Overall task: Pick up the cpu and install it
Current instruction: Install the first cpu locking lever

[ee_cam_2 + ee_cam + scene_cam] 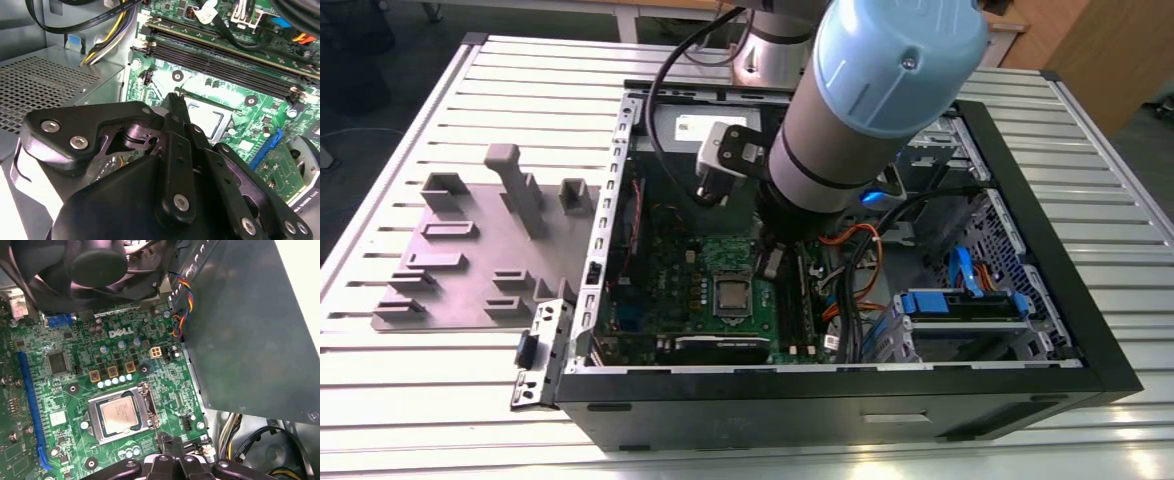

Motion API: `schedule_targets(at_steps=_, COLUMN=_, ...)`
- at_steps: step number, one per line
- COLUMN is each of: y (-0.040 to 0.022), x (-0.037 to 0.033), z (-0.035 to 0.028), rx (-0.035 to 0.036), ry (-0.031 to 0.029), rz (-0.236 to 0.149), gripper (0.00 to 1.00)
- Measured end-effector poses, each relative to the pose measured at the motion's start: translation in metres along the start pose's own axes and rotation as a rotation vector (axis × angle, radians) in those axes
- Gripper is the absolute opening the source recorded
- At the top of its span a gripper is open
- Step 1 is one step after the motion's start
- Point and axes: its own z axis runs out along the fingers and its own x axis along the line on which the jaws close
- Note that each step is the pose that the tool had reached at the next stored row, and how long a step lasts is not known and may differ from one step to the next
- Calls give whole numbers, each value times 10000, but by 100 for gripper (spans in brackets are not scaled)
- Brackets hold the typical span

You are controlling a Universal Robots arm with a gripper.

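The small flat square cpu with its silver-grey metal lid (pixel 119 414) lies flat inside the silver metal-framed socket bracket (pixel 145 410) on the green motherboard (pixel 75 385). It looks already seated, which suits a chip that must sit level and square within its frame. In the exterior view the same cpu (pixel 732 292) sits mid-board inside the open black computer case (pixel 1014 380), which rests on its side on the slatted metal counter (pixel 400 400) so the board faces up and the arm can reach straight down.

The black pincer (pixel 176 96) hangs just above the socket, its tips drawn close together with nothing between them; in the second wrist view they reach toward the pale lid (pixel 207 117) without clearly touching it.

The grey-purple plastic fixture plate with raised blocks (pixel 467 265) lies on the counter at the exterior view's left of the case, likely a staging place for parts.
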Motion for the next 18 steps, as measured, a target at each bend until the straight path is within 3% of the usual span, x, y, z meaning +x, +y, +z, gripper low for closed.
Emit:
schedule_targets(at_steps=3, y=6, x=32, z=-6, rx=39, ry=-12, rz=-45, gripper=11)
schedule_targets(at_steps=8, y=27, x=47, z=-4, rx=45, ry=-1, rz=-209, gripper=11)
schedule_targets(at_steps=12, y=27, x=51, z=2, rx=-34, ry=59, rz=-591, gripper=11)
schedule_targets(at_steps=16, y=26, x=53, z=10, rx=-174, ry=152, rz=-1209, gripper=11)
schedule_targets(at_steps=18, y=25, x=55, z=17, rx=-209, ry=179, rz=-1364, gripper=11)
